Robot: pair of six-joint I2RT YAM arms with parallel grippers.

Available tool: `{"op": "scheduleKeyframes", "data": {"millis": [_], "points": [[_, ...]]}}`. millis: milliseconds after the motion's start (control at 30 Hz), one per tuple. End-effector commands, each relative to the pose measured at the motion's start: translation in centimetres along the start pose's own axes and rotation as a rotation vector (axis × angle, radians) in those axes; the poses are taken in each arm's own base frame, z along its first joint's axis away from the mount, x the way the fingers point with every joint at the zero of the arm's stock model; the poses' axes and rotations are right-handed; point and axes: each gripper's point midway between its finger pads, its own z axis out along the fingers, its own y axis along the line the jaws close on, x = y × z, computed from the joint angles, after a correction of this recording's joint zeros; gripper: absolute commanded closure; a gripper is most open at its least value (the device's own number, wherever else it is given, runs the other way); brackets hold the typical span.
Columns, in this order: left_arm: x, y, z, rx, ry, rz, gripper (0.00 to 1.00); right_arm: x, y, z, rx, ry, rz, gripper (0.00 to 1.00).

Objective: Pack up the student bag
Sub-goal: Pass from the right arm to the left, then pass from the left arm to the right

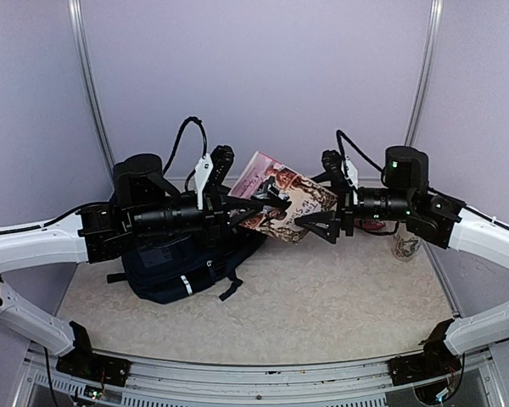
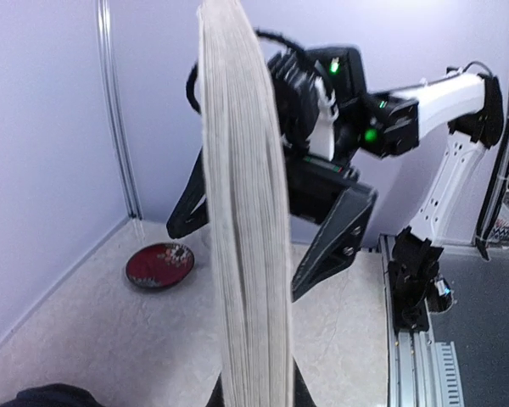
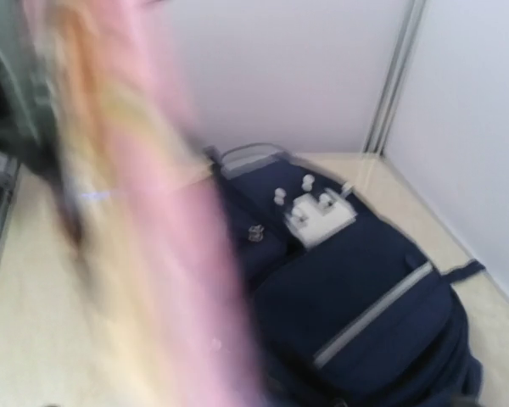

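Your left gripper point(image 1: 242, 212) is pinched shut on one end of the book point(image 1: 276, 199). In the left wrist view the page edges rise straight up from between its fingers, but the book slants across that arm's own line. The right gripper point(image 1: 304, 219) faces it from the other side with its fingers point(image 2: 335, 229) spread wide, one on each face of the book. From these views you cannot tell whether either pad touches the cover, so judge the book as carried by the left arm alone. What the next move turns on is where the student bag point(image 1: 176, 270) lies from that grip. It lies flat on the table point(image 1: 322, 314), directly under the left arm and a little toward its base, below and behind the held end of the book rather than ahead of it. The left arm is plainly the nearer one, and the right gripper hangs well off to the bag's side. In the right wrist view the bag shows its front, pale stripe and white patches up, but the blurred book hides part of it and you cannot tell whether any opening faces you. You probably have to bring the book down and back toward the bag.
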Motion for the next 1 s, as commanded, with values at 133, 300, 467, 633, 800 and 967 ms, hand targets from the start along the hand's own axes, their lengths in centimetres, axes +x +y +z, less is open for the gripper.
{"op": "scheduleKeyframes", "data": {"millis": [133, 300, 467, 633, 800, 967], "points": [[-8.0, -1.4, -2.7, 0.051, -0.308, 0.043, 1.00, -5.2, 1.6, -4.3, -0.172, -0.422, 0.105, 0.00], [-9.4, -1.6, -3.0, 0.063, -0.359, 0.037, 1.00, -6.1, 2.7, -5.1, -0.248, -0.523, 0.120, 0.00], [-9.3, -2.5, -2.9, 0.124, -0.379, 0.027, 1.00, -6.5, 3.0, -4.7, -0.323, -0.560, 0.158, 0.01], [-8.7, -2.7, -2.6, 0.140, -0.365, 0.016, 1.00, -7.1, 3.3, -4.5, -0.390, -0.583, 0.165, 0.16], [-7.6, -2.6, -2.2, 0.137, -0.334, 0.022, 1.00, -7.9, 4.2, -4.5, -0.463, -0.573, 0.142, 0.74], [-6.5, -1.5, -2.2, 0.079, -0.307, 0.018, 1.00, -7.3, 2.4, -3.1, -0.384, -0.508, 0.232, 1.00]]}}
